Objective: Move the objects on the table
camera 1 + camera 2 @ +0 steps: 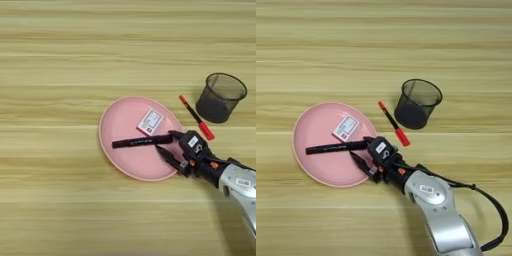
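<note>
A wide pink plate (125, 160) lies on the light wood table (60, 60). On it rest a small white box with red print (150, 121) and a slim black marker pen (140, 142), lying nearly level across the plate. My right gripper (170, 145) reaches in from the lower right over the plate's right rim. It is open, its two black fingers spread apart. The marker's right end lies just below the upper finger, inside the gap. In the right eye view the gripper (362, 151) and the silver forearm (436, 205) show in full.
A red pen (196, 117) lies slanted on the table just right of the plate. A black mesh cup (219, 97) stands upright beyond it, at the right. The table runs on bare to the left and far side.
</note>
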### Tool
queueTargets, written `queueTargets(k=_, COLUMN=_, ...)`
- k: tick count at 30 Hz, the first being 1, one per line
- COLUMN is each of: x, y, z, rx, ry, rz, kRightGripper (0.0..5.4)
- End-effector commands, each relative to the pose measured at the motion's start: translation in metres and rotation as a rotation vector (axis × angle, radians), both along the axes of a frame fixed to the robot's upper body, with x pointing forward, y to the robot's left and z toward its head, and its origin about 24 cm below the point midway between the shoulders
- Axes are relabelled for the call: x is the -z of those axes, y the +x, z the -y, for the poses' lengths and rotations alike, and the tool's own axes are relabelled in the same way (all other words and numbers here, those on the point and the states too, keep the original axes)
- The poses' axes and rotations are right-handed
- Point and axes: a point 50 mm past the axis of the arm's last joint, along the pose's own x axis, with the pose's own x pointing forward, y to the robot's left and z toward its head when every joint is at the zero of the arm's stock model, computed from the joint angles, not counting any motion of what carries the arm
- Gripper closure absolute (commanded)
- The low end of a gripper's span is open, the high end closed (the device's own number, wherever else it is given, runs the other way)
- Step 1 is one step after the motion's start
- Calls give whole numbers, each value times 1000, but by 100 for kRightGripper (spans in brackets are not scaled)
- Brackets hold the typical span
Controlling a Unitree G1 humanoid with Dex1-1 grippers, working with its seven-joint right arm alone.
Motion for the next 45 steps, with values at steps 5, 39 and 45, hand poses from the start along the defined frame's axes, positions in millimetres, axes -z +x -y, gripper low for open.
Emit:
queueTargets(k=5, x=-14, y=8, z=3, rx=-12, ry=-24, rz=64, kRightGripper=366)
queueTargets(k=39, x=-45, y=25, z=2, rx=21, ry=38, rz=214, kRightGripper=441)
queueTargets(k=45, x=-51, y=26, z=4, rx=24, ry=33, rz=241, kRightGripper=441)
